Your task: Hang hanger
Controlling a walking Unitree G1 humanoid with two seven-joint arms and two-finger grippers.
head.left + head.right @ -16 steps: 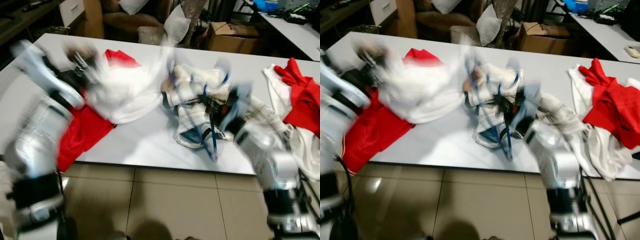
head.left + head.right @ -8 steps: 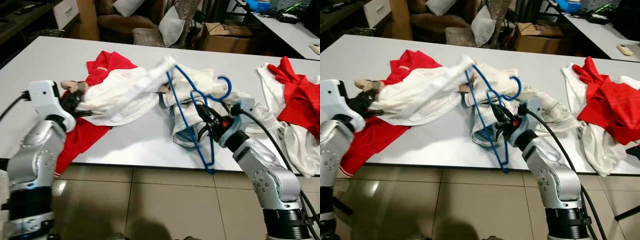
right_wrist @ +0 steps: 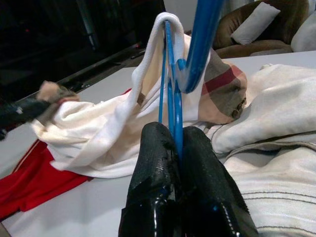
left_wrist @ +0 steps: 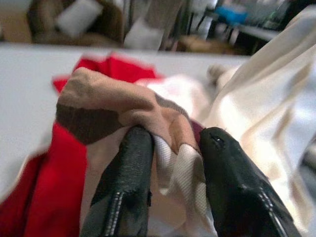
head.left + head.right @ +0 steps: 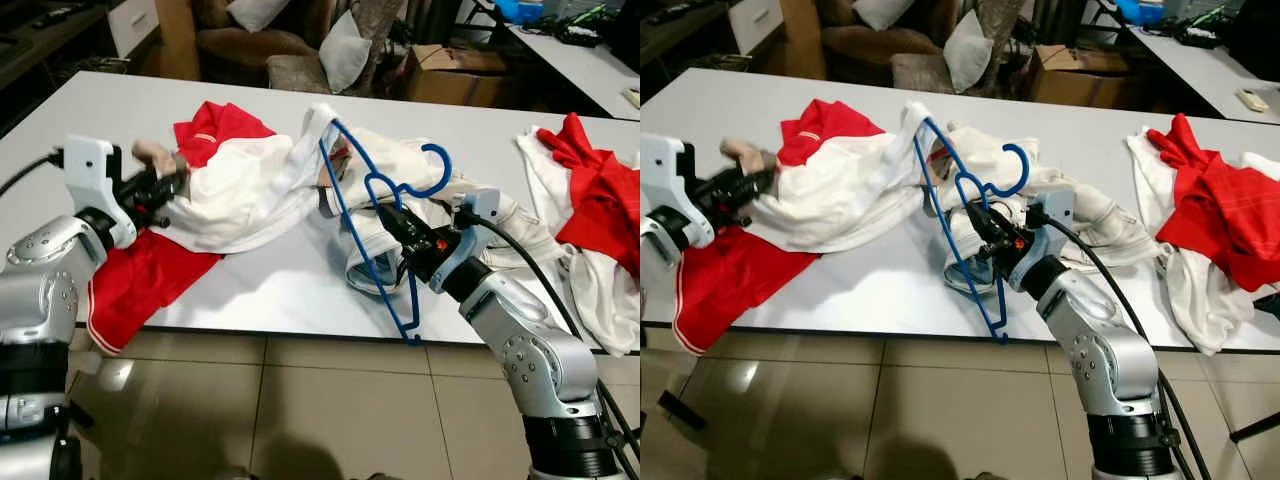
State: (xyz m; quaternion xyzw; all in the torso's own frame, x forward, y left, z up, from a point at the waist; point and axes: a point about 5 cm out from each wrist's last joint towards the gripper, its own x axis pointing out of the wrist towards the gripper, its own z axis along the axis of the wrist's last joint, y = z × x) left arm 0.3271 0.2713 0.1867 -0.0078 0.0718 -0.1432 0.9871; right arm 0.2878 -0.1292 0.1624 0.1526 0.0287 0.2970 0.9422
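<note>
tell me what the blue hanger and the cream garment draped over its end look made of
Blue hanger, clamped in the right gripper: thin, rod-like with a smooth even colour, probably coated wire or slim plastic. Cream garment, pinched by the left gripper: soft woven cloth, matte, folding and wrinkling; its checked trim shows a fine weave, perhaps cotton.

Both hands (image 5: 160, 190) (image 5: 392, 222) clamped, arms outstretched.

Ahead of my right gripper (image 5: 392, 222), the hanger (image 5: 378, 215) is snagged in the white garment (image 5: 250, 185). The garment stretches between my grippers; a clothes heap (image 5: 590, 220) blocks the right one's outer side.
</note>
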